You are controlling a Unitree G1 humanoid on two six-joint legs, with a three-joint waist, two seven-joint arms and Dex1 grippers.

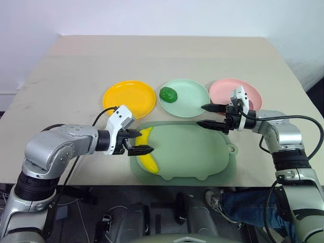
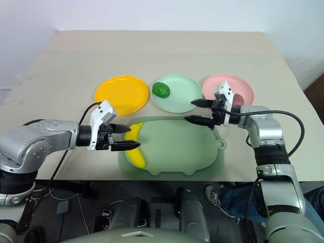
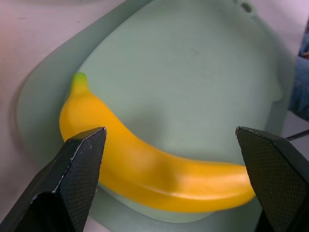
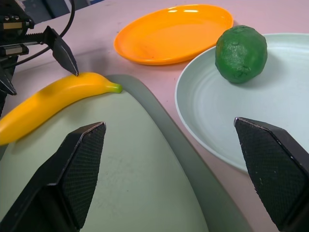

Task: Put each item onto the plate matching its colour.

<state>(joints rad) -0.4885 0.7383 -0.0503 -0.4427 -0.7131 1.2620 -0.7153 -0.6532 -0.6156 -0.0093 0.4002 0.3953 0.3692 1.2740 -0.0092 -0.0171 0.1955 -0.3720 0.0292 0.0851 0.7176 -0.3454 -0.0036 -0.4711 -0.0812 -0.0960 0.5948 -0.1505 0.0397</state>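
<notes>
Near the counter's [image 1: 61,76] front edge, a pale-green board [image 1: 192,152] carrying the yellow banana [image 1: 147,152] at its left rim, flanked by the left hand [image 1: 137,142] and right hand [image 1: 208,116], both spread wide, holding nothing. Further back, yellow plate [image 1: 129,98], mint plate [image 1: 190,101] bearing the green fruit [image 1: 168,94], pink plate [image 1: 223,90] with the dark-red fruit [image 2: 236,99]; beyond the far edge, a plain white wall [image 1: 162,15].
</notes>
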